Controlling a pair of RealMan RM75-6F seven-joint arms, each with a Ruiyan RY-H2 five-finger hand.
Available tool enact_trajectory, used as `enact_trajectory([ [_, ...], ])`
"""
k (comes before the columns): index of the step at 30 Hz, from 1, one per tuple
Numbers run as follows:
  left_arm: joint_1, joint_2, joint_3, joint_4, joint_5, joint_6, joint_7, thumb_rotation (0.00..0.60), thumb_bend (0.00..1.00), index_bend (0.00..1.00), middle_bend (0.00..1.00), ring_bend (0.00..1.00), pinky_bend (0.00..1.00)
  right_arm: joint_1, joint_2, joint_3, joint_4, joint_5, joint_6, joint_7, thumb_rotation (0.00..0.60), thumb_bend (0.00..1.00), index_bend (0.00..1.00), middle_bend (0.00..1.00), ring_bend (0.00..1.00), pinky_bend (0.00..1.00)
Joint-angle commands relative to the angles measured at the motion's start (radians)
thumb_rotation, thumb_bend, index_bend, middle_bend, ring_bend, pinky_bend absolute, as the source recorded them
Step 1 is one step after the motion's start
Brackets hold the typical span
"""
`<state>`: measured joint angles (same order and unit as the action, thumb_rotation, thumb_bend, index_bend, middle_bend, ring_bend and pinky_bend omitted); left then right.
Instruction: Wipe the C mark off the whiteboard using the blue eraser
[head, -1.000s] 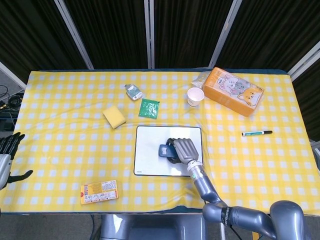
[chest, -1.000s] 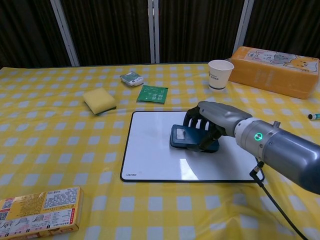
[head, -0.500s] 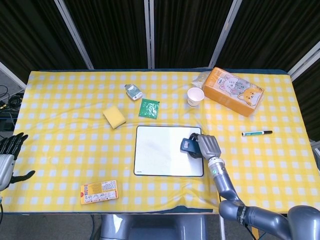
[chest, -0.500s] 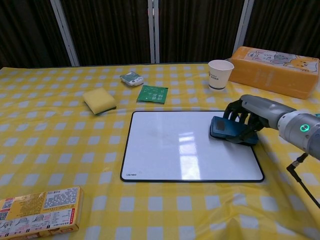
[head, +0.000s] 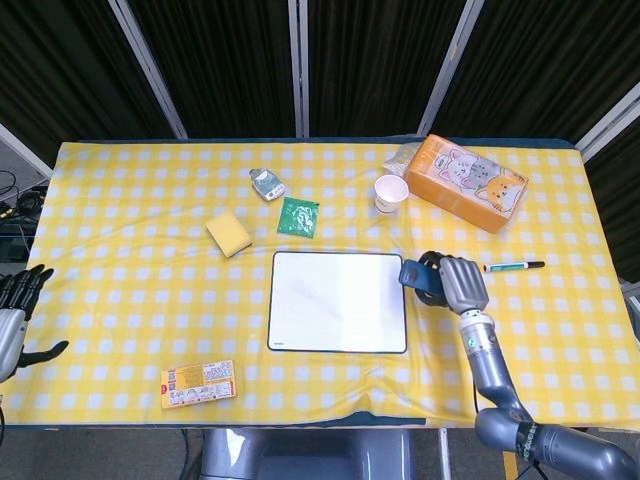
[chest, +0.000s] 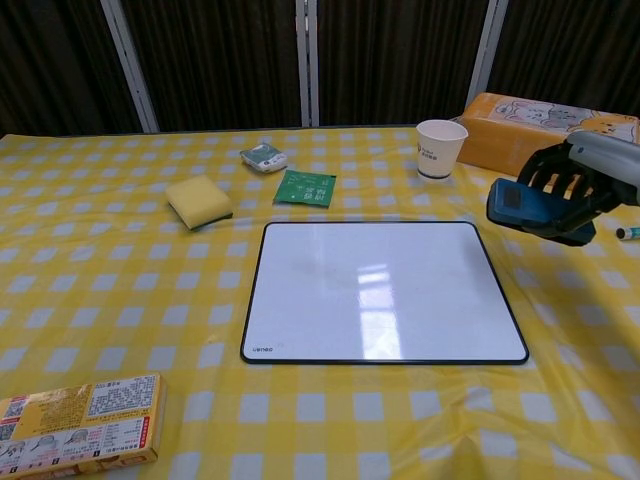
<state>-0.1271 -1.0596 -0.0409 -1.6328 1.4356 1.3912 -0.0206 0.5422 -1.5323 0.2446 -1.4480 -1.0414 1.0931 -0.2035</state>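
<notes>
Nearest the robot, a yellow printed cardboard box (chest: 75, 420) lay flat at the table's front left. The left hand (head: 16, 318) hung off the table's left edge, its dark fingers (head: 24, 285) spread apart and holding nothing. In the middle lay the white rectangular whiteboard with a black frame (chest: 380, 292), its surface clean. Just beyond its right edge, the right hand (chest: 575, 190) held the blue block eraser (chest: 525, 205), fingers curled around it, lifted above the yellow checked tablecloth (chest: 120, 280). A black-capped marker pen (head: 514, 266) lay to its right. Farther back were a yellow sponge (chest: 199, 200), a green sachet (chest: 306, 187), a small foil packet (chest: 264, 156), a white paper cup (chest: 441, 147) and an orange cartoon-cat tissue box (chest: 520, 128).
</notes>
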Motion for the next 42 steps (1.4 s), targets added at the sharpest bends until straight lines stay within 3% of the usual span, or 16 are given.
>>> enact_trajectory([
  [1, 0.001, 0.001, 0.003, -0.001, 0.007, 0.003, 0.000, 0.600, 0.16, 0.00, 0.00, 0.00, 0.00, -0.024, 0.036, -0.043, -0.026, -0.071, 0.014, 0.024, 0.600, 0.34, 0.84, 0.76, 0.78, 0.82],
  [6, 0.005, 0.007, -0.001, -0.001, 0.003, 0.012, -0.012, 0.600, 0.16, 0.00, 0.00, 0.00, 0.00, -0.066, 0.076, -0.124, -0.015, -0.223, 0.046, 0.108, 0.600, 0.34, 0.84, 0.75, 0.77, 0.80],
  [10, 0.009, 0.009, 0.000, -0.006, 0.011, 0.022, -0.006, 0.600, 0.16, 0.00, 0.00, 0.00, 0.00, -0.081, 0.080, -0.151, 0.014, -0.255, 0.051, 0.115, 0.600, 0.31, 0.79, 0.69, 0.71, 0.73],
  [15, 0.013, 0.007, 0.001, -0.013, 0.023, 0.037, 0.005, 0.600, 0.16, 0.00, 0.00, 0.00, 0.00, -0.083, 0.077, -0.159, 0.030, -0.260, 0.036, 0.105, 0.600, 0.24, 0.64, 0.49, 0.53, 0.50],
  [18, 0.015, 0.007, 0.005, -0.016, 0.028, 0.040, 0.015, 0.600, 0.16, 0.00, 0.00, 0.00, 0.00, -0.079, 0.075, -0.162, 0.039, -0.238, 0.001, 0.087, 0.600, 0.23, 0.52, 0.36, 0.39, 0.28],
  [20, 0.016, 0.007, 0.005, -0.018, 0.029, 0.042, 0.020, 0.600, 0.16, 0.00, 0.00, 0.00, 0.00, -0.075, 0.077, -0.165, 0.038, -0.227, -0.019, 0.075, 0.600, 0.20, 0.38, 0.20, 0.20, 0.09],
  [22, 0.017, 0.008, 0.005, -0.021, 0.031, 0.046, 0.021, 0.600, 0.16, 0.00, 0.00, 0.00, 0.00, -0.074, 0.080, -0.169, 0.039, -0.222, -0.026, 0.046, 0.600, 0.17, 0.26, 0.08, 0.06, 0.01],
  [25, 0.020, 0.008, 0.007, -0.022, 0.034, 0.050, 0.023, 0.600, 0.16, 0.00, 0.00, 0.00, 0.00, -0.081, 0.075, -0.162, 0.037, -0.219, 0.003, 0.002, 0.600, 0.14, 0.10, 0.00, 0.00, 0.00],
  [27, 0.021, 0.008, 0.009, -0.021, 0.036, 0.050, 0.025, 0.600, 0.16, 0.00, 0.00, 0.00, 0.00, -0.088, 0.079, -0.155, 0.023, -0.215, 0.021, -0.009, 0.600, 0.14, 0.06, 0.00, 0.00, 0.00],
  [36, 0.027, 0.004, 0.016, -0.018, 0.043, 0.055, 0.035, 0.600, 0.16, 0.00, 0.00, 0.00, 0.00, -0.142, 0.135, -0.154, -0.045, -0.243, 0.107, 0.026, 0.600, 0.14, 0.03, 0.00, 0.00, 0.00],
  [42, 0.043, -0.018, 0.020, 0.013, 0.074, 0.097, 0.008, 0.600, 0.16, 0.00, 0.00, 0.00, 0.00, -0.274, 0.183, -0.210, -0.028, -0.425, 0.379, 0.094, 0.600, 0.13, 0.00, 0.00, 0.00, 0.00],
])
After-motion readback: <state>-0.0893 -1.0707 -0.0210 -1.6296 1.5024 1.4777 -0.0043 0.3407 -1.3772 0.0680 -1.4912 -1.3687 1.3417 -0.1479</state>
